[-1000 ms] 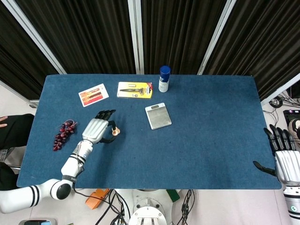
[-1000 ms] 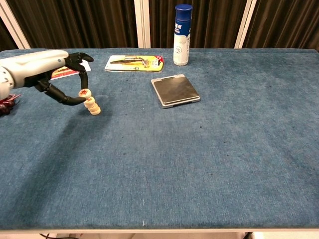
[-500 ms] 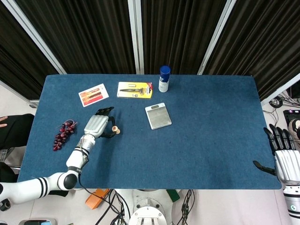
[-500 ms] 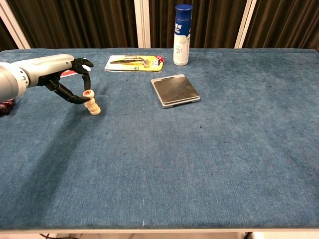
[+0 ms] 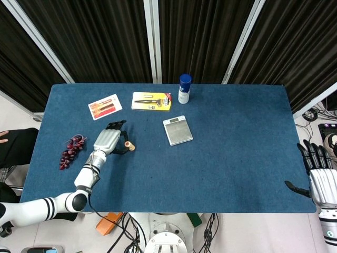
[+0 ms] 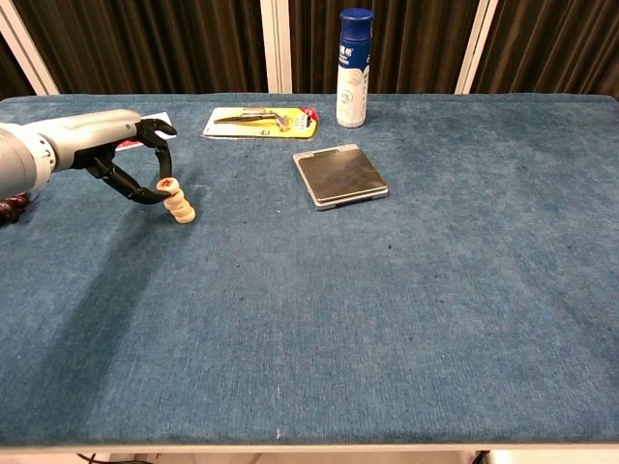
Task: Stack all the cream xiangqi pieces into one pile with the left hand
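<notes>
A short leaning pile of cream xiangqi pieces (image 6: pixel 179 207) stands on the blue table (image 6: pixel 387 319) at the left; in the head view the pile (image 5: pixel 129 146) is a small cream spot. My left hand (image 6: pixel 106 145) reaches in from the left and pinches the top piece (image 6: pixel 166 184), which has a red mark and sits on the pile, between thumb and a finger. From above, the left hand (image 5: pixel 107 141) lies just left of the pieces. My right hand (image 5: pixel 319 178) hangs off the table's right edge, fingers apart and holding nothing.
A bunch of dark grapes (image 5: pixel 71 150) lies left of the left hand. Behind are a red card (image 5: pixel 105 106), a yellow packaged tool (image 6: pixel 259 121), a blue-capped bottle (image 6: pixel 354 68) and a flat grey device (image 6: pixel 340 175).
The left hand has brought the red-marked piece down a little onto the top of the pile and still pinches it. The right hand has not moved.
</notes>
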Controlling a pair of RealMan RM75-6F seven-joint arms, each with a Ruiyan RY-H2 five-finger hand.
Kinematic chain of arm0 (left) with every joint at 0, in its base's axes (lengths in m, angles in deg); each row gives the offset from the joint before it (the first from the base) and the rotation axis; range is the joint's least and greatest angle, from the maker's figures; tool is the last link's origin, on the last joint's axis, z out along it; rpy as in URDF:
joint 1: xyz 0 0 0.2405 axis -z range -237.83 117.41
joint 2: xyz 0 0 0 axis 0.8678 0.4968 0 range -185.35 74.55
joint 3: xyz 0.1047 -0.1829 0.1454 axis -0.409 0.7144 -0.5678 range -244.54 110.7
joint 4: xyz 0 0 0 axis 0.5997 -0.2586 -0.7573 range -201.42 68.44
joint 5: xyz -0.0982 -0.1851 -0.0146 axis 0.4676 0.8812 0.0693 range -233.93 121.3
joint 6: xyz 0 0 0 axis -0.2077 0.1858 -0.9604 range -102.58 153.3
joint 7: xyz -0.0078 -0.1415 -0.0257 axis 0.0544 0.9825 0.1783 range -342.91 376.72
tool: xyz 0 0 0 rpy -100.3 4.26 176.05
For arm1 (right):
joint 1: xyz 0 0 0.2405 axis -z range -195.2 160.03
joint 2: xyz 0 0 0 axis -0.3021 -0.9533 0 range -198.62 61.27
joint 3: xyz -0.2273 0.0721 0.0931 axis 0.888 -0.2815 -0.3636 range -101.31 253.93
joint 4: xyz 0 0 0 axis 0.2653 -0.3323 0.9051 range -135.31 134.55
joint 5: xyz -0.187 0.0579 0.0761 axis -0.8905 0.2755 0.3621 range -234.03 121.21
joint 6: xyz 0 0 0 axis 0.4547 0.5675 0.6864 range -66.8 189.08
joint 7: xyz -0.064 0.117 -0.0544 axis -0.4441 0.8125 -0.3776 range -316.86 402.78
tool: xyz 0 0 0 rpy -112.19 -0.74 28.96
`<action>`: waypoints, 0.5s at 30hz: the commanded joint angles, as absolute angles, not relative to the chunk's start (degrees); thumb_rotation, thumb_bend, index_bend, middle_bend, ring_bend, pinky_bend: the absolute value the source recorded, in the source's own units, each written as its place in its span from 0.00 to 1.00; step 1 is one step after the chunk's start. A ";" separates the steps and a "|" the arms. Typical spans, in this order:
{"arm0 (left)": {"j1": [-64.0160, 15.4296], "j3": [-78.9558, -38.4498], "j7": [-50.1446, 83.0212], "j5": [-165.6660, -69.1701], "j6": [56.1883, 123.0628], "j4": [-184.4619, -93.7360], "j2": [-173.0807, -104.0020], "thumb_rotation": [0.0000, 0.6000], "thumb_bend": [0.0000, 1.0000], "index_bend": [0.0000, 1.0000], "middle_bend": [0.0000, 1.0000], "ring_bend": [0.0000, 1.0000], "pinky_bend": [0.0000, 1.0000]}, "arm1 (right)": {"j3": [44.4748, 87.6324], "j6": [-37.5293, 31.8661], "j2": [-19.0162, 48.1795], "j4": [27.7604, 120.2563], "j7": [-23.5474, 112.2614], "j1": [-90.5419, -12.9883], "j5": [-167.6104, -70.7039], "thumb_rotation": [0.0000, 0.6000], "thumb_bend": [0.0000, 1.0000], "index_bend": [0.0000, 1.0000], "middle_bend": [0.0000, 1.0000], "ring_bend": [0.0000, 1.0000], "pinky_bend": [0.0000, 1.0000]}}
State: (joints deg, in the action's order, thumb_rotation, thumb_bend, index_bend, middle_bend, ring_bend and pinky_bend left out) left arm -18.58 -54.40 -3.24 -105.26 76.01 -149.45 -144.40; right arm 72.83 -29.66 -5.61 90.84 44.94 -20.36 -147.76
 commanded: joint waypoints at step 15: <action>-17.73 -55.58 -3.25 -104.45 76.62 -149.01 -144.49 0.96 0.34 0.45 0.00 0.00 0.00 | 72.83 -29.57 -5.48 90.48 45.26 -20.29 -147.53 1.00 0.10 0.00 0.00 0.00 0.05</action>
